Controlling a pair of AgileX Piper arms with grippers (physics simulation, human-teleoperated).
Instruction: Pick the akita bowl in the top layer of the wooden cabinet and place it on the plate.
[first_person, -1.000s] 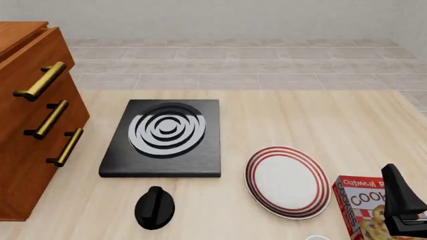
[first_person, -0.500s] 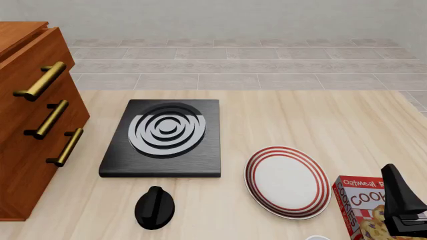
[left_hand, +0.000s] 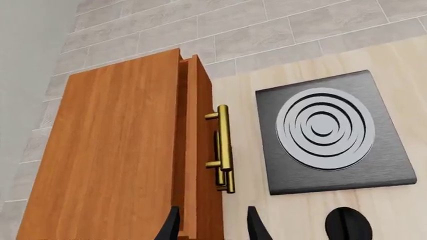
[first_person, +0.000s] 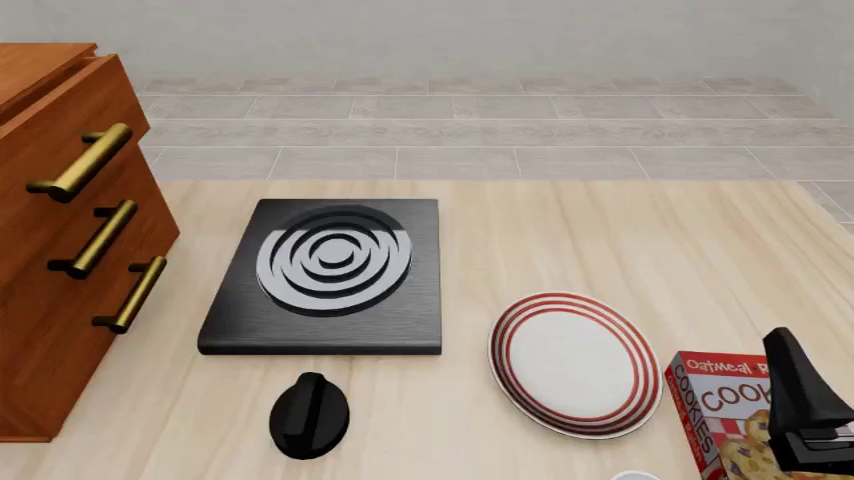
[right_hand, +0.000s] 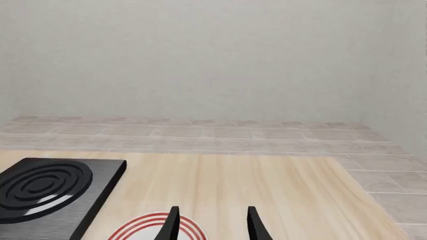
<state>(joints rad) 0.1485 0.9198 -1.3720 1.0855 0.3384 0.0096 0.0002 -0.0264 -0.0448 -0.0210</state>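
The wooden cabinet (first_person: 54, 300) stands at the table's left edge. Its top layer (first_person: 67, 130) is pulled out only by a narrow gap, which shows from above in the left wrist view behind the brass handle (left_hand: 223, 150). The akita bowl is hidden. The plate (first_person: 574, 362) lies at the front right, empty, and its red-ringed rim (right_hand: 157, 227) shows in the right wrist view. My left gripper (left_hand: 213, 227) hovers open above the cabinet's front edge. My right gripper (right_hand: 212, 225) is open to the right of the plate, holding nothing.
A black square stove (first_person: 327, 270) with grey rings sits mid-table between cabinet and plate. In front of it lies a black round knob-like object (first_person: 310, 415). A red cookie box (first_person: 721, 410) stands at the front right, beside the right arm (first_person: 801, 410).
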